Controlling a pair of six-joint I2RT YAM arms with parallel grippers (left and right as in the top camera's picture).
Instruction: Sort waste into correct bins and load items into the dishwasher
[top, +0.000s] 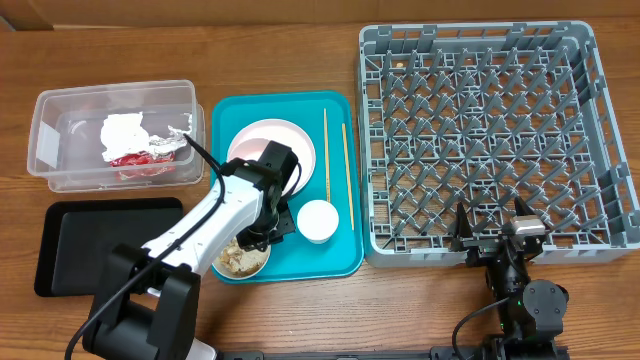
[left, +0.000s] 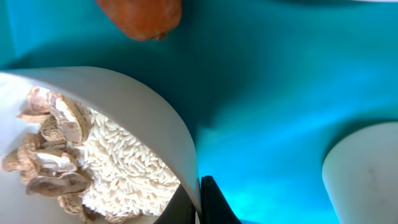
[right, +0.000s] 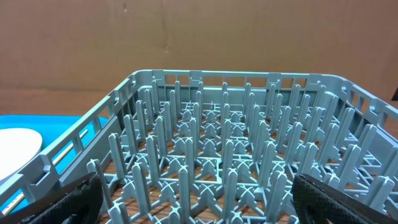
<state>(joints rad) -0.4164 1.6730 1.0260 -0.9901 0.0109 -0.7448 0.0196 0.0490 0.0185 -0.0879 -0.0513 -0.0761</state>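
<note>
Teal tray (top: 338, 255): left end effector (left: 198, 202) clamped on bowl (left: 143, 106) rim.

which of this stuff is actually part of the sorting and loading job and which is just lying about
Part of the job:
- wrapper and napkin, in the clear tub
- black tray
- carrot
- bowl of rice and peanuts
- pink plate
- white cup
- dish rack

Just lying about:
- teal tray
- two chopsticks
</note>
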